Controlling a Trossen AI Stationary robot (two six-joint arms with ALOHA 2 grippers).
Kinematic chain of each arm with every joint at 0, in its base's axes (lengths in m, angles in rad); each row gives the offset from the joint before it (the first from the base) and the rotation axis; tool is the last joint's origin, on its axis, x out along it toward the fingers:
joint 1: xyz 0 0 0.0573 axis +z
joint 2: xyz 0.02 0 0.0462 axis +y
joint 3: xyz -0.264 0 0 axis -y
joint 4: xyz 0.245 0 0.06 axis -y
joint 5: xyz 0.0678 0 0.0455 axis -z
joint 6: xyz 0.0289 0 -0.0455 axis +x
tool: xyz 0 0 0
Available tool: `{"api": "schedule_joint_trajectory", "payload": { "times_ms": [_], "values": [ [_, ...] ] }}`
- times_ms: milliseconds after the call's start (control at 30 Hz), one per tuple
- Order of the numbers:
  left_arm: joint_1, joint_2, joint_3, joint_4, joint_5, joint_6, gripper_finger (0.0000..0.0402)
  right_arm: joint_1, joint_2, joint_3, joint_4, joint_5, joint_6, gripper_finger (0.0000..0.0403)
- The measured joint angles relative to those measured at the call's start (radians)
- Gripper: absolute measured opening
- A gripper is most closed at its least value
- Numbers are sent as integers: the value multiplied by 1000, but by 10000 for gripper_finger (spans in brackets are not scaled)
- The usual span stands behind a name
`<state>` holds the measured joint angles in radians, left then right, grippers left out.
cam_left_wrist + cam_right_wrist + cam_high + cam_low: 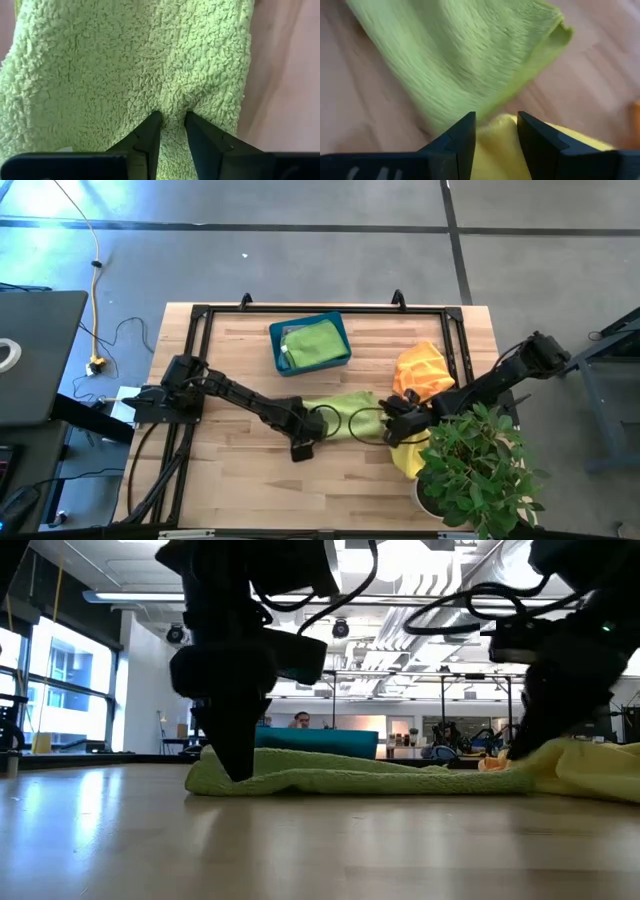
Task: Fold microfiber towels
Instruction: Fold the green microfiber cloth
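- Overhead, a pale wooden table (250,480) framed by black rails carries everything.
- Toward the far edge sits a rigid teal bin (310,343) with a folded green cloth (312,342) inside.
- At the near right corner a leafy potted plant (475,470) crowds the right arm and hides part of a yellow towel (408,460).
- Just beyond the plant lies a crumpled orange towel (422,370), near the right edge.
- Spread flat mid-table between both arms is the lime green towel (125,65), its surface nubby and looped, one end folded over on itself.
- The left gripper (172,125) presses down at the towel's left end, its dark wedge-shaped fingers narrowed, closing on a ridge of pile not yet pinched.
- The right gripper (496,130) sits where the lime towel meets the soft yellow one, fingers parted, yellow cloth between them; whether it grips, I cannot tell.
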<state>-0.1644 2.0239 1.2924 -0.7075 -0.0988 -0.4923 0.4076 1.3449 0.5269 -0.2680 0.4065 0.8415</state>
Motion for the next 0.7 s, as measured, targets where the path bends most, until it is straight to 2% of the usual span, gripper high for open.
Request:
{"api": "schedule_joint_trajectory", "payload": {
  "times_ms": [100, 233, 467, 700],
  "values": [
    [-24, 0, 0, 10, 18, -99, 82, 0, 10, -7, 81, -17, 59, 138],
    [-55, 1, 0, 43, 45, -181, 76, 1, 31, -8, 159, -43, 46, 138],
    [-86, 4, -1, 171, 108, -203, 69, -3, 42, -4, 183, -43, 12, 138],
    [-86, 4, -1, 195, 112, -182, 68, -31, 28, 54, 180, -33, -144, 138]
  ]
}}
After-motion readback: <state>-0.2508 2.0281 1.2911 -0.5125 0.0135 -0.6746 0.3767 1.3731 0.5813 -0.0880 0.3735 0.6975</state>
